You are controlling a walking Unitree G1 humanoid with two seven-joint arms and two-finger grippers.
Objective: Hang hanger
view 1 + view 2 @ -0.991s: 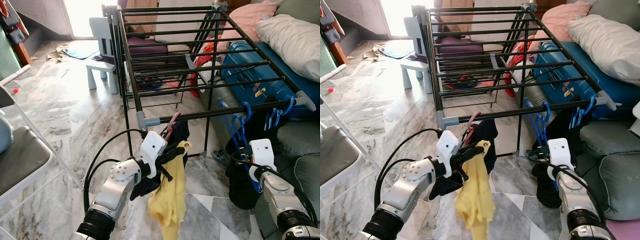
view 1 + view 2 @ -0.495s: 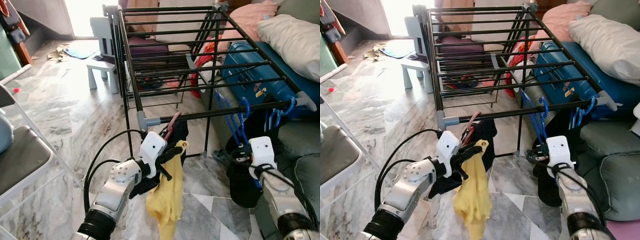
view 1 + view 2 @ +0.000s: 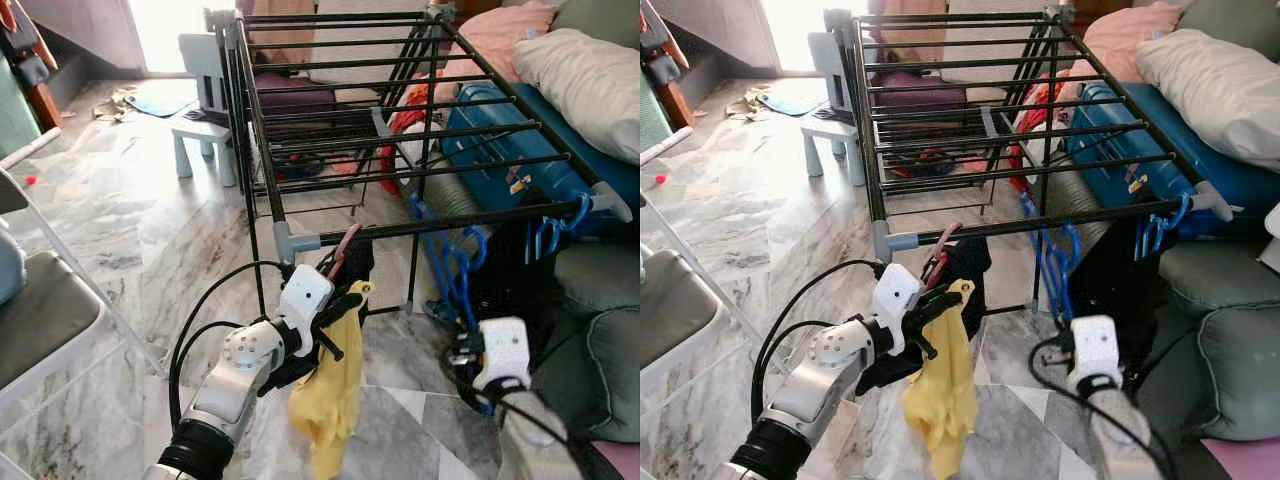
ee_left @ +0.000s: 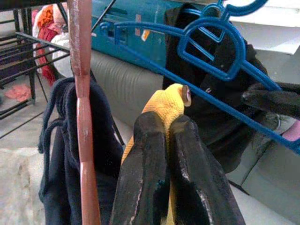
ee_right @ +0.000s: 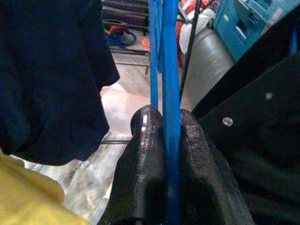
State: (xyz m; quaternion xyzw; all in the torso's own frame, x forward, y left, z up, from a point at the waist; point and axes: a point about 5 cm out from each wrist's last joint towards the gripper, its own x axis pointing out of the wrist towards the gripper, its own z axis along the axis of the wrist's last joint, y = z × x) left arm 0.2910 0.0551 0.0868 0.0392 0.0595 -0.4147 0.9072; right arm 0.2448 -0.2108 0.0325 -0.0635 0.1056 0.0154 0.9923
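My right gripper (image 5: 163,123) is shut on a blue hanger (image 5: 169,56), which it holds low under the front bar (image 3: 450,222) of a black drying rack. In the eye views that hanger (image 3: 450,268) slants up toward the bar from the gripper (image 3: 1068,342). My left gripper (image 4: 164,124) is shut on a yellow cloth (image 3: 335,395) that droops below it. Just beyond it, a pink hanger (image 3: 345,245) with a dark garment (image 3: 362,262) hangs on the same bar near the rack's left corner.
More blue hangers (image 3: 550,235) hang at the bar's right end. A blue suitcase (image 3: 500,140), a white pillow (image 3: 590,80) and a grey sofa (image 3: 605,330) crowd the right. A small chair (image 3: 205,95) stands behind the rack, a folding chair (image 3: 40,310) at left.
My right gripper has moved left with the blue hanger, which now slants under the bar farther left. The left gripper and yellow cloth have hardly moved.
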